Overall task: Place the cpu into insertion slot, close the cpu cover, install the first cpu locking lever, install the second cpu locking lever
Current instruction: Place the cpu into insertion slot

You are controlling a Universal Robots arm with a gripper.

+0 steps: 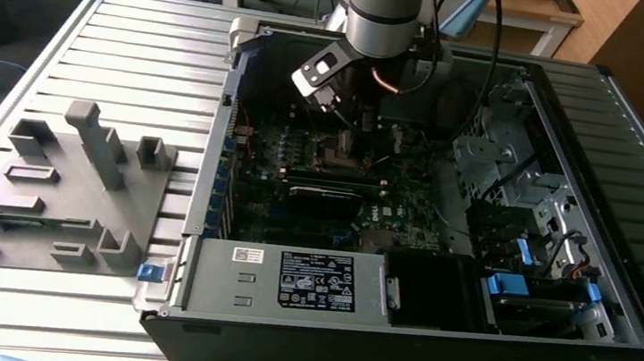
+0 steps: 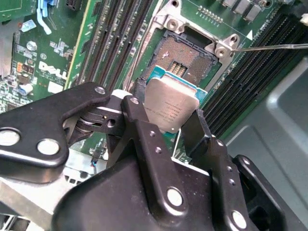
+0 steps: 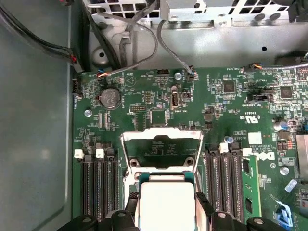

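Note:
My gripper [image 2: 169, 103] is shut on the cpu [image 2: 171, 108], a flat square chip with a dull silver face and a green edge, gripped by two opposite sides. In the second wrist view the chip hangs tilted just above the insertion slot [image 2: 185, 57], a black square socket with a metal rim that lies open and bare. The first wrist view shows the cpu [image 3: 166, 207] between the black fingers [image 3: 132, 202], with the cpu cover [image 3: 161, 136] standing raised beyond it. In the exterior view my gripper [image 1: 345, 127] hovers over the insertion slot [image 1: 337, 152] inside the open computer case.
Long black memory slots [image 3: 98, 183] flank the socket on both sides. A thin metal lever [image 2: 274, 46] sticks out beside the socket. Cables [image 3: 144, 43] run along the case wall. A power supply [image 1: 287, 280] lies at the front of the case and a grey fixture block [image 1: 70, 181] at the exterior view's left.

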